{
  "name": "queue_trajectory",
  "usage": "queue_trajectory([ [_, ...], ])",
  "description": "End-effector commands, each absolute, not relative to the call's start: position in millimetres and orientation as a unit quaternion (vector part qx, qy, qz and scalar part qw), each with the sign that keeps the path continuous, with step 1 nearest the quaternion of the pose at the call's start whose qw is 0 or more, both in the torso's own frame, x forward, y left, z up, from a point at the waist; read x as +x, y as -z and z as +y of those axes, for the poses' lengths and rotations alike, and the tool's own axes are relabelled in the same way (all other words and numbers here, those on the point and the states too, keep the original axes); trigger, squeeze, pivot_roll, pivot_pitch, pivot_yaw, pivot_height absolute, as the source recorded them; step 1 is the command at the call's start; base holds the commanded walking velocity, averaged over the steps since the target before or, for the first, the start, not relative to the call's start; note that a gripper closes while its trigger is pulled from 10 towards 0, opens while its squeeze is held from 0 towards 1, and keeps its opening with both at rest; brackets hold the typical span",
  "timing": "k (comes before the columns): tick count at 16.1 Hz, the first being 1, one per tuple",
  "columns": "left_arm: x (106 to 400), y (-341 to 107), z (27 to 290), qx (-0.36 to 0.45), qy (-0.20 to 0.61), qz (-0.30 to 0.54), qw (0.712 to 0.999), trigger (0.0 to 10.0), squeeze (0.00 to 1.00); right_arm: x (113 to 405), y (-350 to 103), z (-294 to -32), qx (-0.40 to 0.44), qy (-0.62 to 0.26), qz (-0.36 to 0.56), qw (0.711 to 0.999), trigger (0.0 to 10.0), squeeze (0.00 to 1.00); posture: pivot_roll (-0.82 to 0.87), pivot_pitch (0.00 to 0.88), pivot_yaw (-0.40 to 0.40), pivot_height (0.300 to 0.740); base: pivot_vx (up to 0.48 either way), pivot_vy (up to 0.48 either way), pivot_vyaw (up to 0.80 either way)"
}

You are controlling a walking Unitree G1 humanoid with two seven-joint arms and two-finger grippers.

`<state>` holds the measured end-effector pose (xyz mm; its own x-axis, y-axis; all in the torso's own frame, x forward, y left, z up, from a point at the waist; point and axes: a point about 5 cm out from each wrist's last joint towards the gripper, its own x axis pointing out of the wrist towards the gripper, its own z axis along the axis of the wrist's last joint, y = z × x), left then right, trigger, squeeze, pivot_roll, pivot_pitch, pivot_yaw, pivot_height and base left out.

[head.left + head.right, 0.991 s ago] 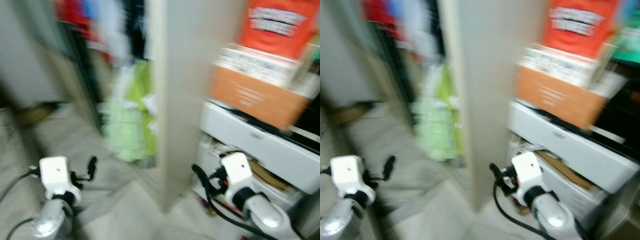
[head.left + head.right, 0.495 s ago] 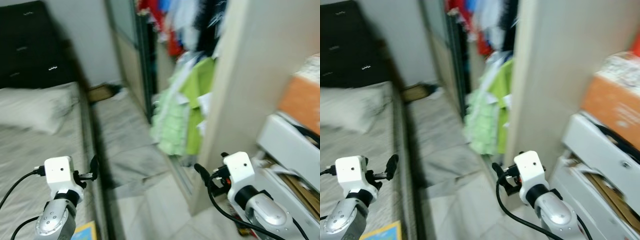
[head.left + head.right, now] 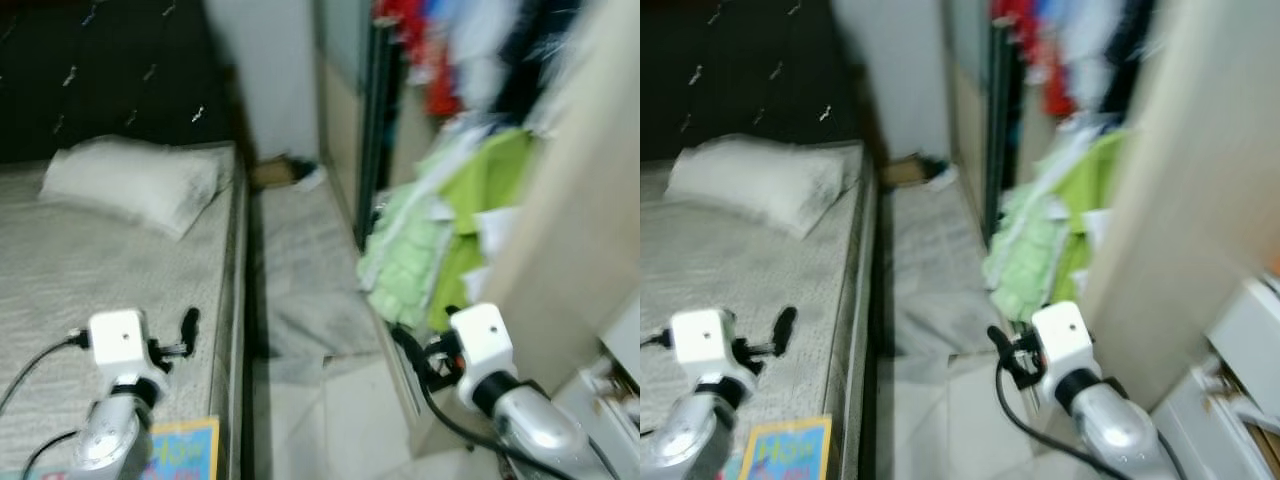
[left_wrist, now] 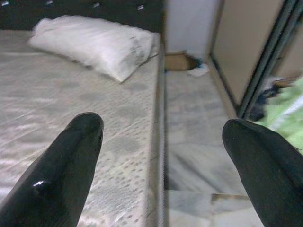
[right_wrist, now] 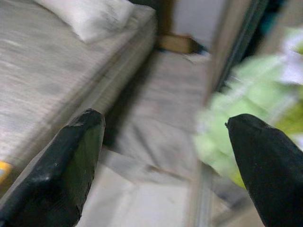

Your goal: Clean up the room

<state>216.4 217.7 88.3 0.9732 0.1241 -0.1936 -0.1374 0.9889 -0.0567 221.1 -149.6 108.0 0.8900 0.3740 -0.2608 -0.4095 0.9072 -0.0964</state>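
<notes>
We saw soft, even indoor light, motion blur smearing the hanging clothes (image 3: 450, 230) and wardrobe edge; the pillow (image 4: 94, 40) stayed fairly sharp, a dark shadow beside the bed (image 3: 60, 300).

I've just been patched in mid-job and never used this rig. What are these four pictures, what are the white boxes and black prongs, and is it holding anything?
The two upper pictures come from the robot's head, looking forward and down. The white boxes are its wrists: the left claw hangs over a bed, the right claw over the floor strip beside it. The two lower pictures are wrist cameras looking along each claw's black fingers, which stand wide apart with nothing held. On the bed lie a white pillow and, at the near edge, a blue and yellow book. Green clothes hang from an open wardrobe on the right. The head views are somewhat blurred.
</notes>
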Motion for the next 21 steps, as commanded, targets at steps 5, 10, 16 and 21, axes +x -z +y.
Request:
queue_trajectory([
  [5,220.8,-93.2,211.5,-0.033,-0.049,0.081,0.995,10.0,0.0,224.1,-108.3,-153.4,-0.076,-0.204,0.12,0.969,10.0,0.0,-0.14,0.0,0.021,0.74,0.0,0.0,0.64],
  [10,223.5,-93.9,208.9,-0.036,-0.04,0.079,0.995,10.0,0.0,246.2,-110.7,-152.9,-0.069,-0.207,0.114,0.969,10.0,0.0,-0.14,0.0,0.019,0.74,0.0,0.0,0.0],
  [16,227.1,-95.6,202.9,-0.046,-0.014,0.072,0.996,10.0,0.0,253.5,-113.0,-152.1,-0.076,-0.184,0.092,0.976,10.0,0.0,-0.14,0.0,0.022,0.74,0.0,0.0,0.0],
  [21,230.1,-95.3,200.3,-0.051,-0.001,0.073,0.996,10.0,0.0,259.2,-115.8,-155.7,-0.074,-0.163,0.079,0.981,10.0,0.0,-0.14,0.0,0.027,0.74,0.167,0.0,0.0],
])
